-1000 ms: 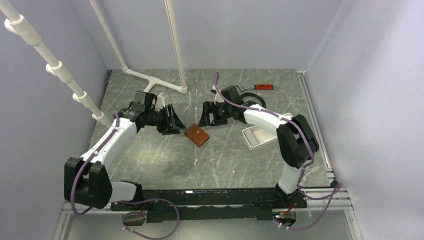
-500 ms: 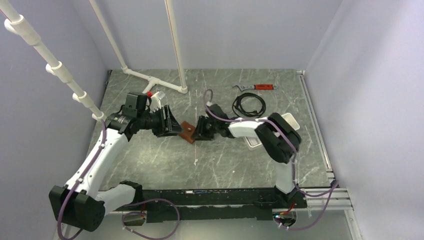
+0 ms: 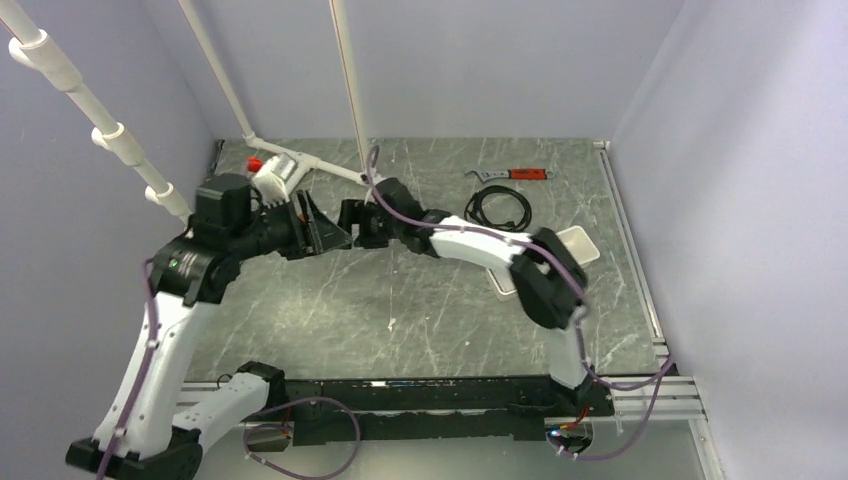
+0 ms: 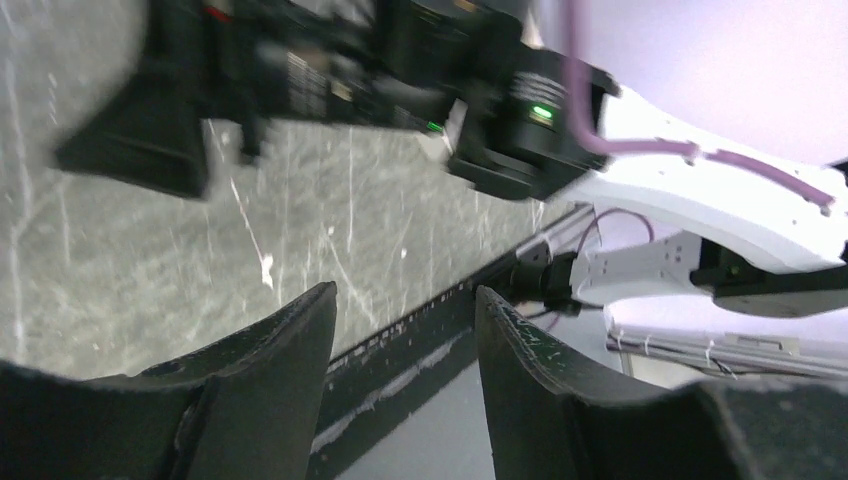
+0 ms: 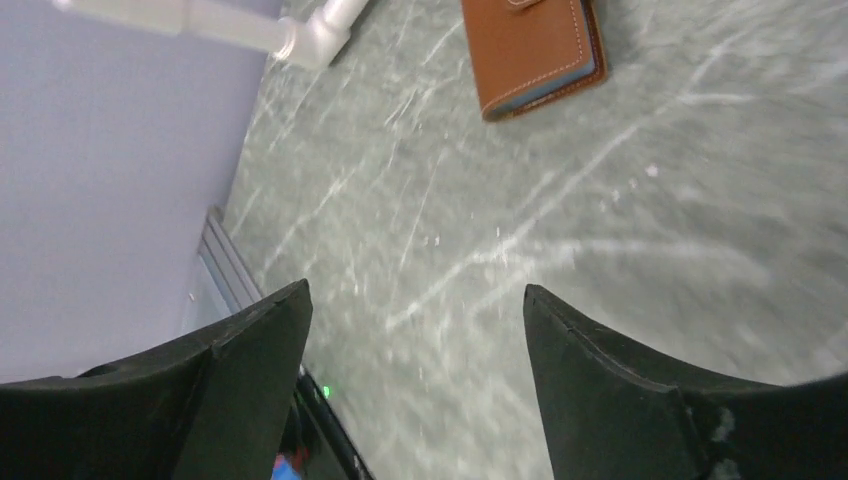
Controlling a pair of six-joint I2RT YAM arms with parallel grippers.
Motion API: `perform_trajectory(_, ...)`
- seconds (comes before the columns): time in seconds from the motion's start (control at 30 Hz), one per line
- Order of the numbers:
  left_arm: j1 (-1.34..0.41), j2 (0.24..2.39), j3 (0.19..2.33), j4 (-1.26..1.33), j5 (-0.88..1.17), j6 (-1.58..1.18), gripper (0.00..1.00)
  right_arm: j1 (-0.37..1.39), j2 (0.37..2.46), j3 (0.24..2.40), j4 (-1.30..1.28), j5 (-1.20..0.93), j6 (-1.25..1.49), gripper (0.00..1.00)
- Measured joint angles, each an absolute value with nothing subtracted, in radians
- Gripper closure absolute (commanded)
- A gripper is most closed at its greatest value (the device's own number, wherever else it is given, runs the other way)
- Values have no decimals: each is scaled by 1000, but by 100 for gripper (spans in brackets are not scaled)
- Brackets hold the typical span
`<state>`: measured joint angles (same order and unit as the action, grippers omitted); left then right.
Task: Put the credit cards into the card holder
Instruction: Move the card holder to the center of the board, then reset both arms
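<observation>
The holder (image 5: 535,50) lies shut on the table (image 5: 600,250), in sight only from the right wrist, ahead of the right gripper (image 5: 415,290), whose jaws stand apart and empty. The left gripper (image 4: 405,300) gapes too, holding nothing. No cards show. Drawing away from the holder looks like the step in hand; next, both arms move clear, leaving it shut. The left gripper is well above the right, the left arm (image 3: 165,330) reared high.
</observation>
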<state>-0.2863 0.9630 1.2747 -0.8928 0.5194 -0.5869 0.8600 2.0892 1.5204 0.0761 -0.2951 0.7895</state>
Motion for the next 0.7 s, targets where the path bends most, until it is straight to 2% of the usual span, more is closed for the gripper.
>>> perform_trajectory(0.07, -287, 921, 1324, -884, 484, -583, 31, 860, 1946, 1483, -48, -256, 706, 11)
perform_trajectory(0.13, -287, 878, 1354, -861, 452, -575, 23, 860, 1790, 1462, -163, -201, 614, 1)
perform_trajectory(0.27, -288, 795, 1416, -788, 366, -535, 2, 861, 1408, 1424, -341, -19, 431, 0)
perform_trajectory(0.33, -288, 767, 1462, -745, 322, -508, 1, 861, 1188, 1427, -425, 119, 337, 0)
perform_trajectory(0.47, -288, 736, 1532, -646, 241, -447, 1, 860, 984, 1478, -530, 278, 234, 0)
perform_trajectory(0.7, -289, 760, 1601, -578, 136, -369, 1, 859, 799, 1585, -609, 457, 109, 0)
